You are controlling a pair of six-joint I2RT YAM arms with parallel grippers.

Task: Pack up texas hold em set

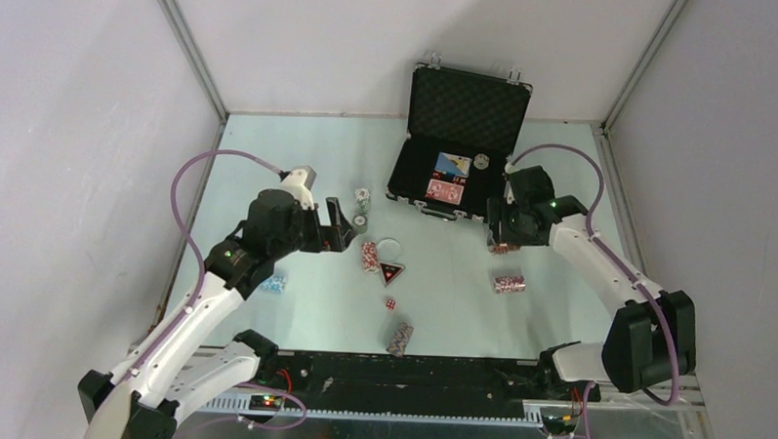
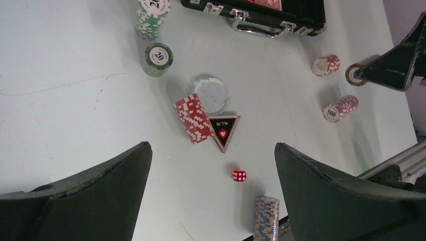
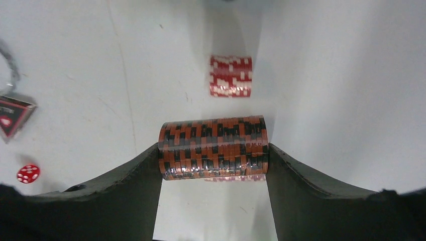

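Note:
The black briefcase point(image 1: 461, 144) stands open at the back, with two card decks point(image 1: 447, 179) in its foam; its handle side shows in the left wrist view point(image 2: 261, 17). My right gripper point(image 1: 507, 233) is shut on an orange-and-black chip stack point(image 3: 213, 148), held sideways above the table just right of the case. My left gripper point(image 2: 213, 170) is open and empty above a red-white chip stack point(image 2: 193, 118), a black triangular token point(image 2: 224, 130) and a red die point(image 2: 239, 175).
Two green stacks point(image 2: 158, 57) and a clear round token point(image 2: 211, 93) lie near the case. A pink stack point(image 1: 508, 283), a red-white stack point(image 3: 230, 76), a blue-orange stack point(image 1: 399, 339) and blue chips point(image 1: 275, 284) lie scattered on the table.

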